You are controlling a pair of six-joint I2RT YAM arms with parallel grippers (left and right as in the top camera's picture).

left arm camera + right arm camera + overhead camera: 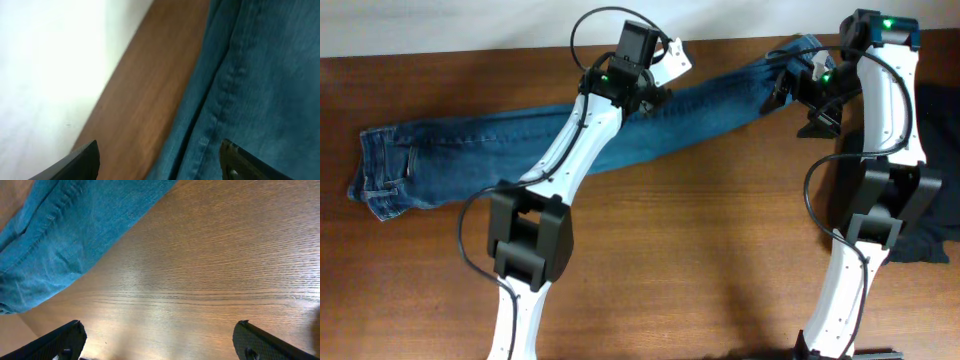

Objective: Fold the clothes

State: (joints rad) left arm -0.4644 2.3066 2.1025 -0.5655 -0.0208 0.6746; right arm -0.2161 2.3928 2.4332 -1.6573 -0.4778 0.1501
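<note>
The left pincer [160,165] stands with its jaws apart and nothing between them. It hovers low over the far edge of the jeans [440,165], where a stitched seam runs beside a strip of bare counter [700,250]. The right pincer [162,342] is spread wide too and holds nothing. In the wrist view it faces plain wood, with the hem end of the denim just off to one side. Seen from overhead, the jeans lie stretched at full length in a slant across the counter, waistband and pockets to the left and leg ends at the far right near the right arm. The legs seem to lie together as one band, so a lengthwise fold may be in place, though I cannot be sure. No crosswise fold shows. The black garment [945,150] lies flat at the right edge, partly hidden by the right arm and folded. By my reading the task is partway done: neither piece is gripped, the jeans need folding end to end, and the black garment is already folded.
</note>
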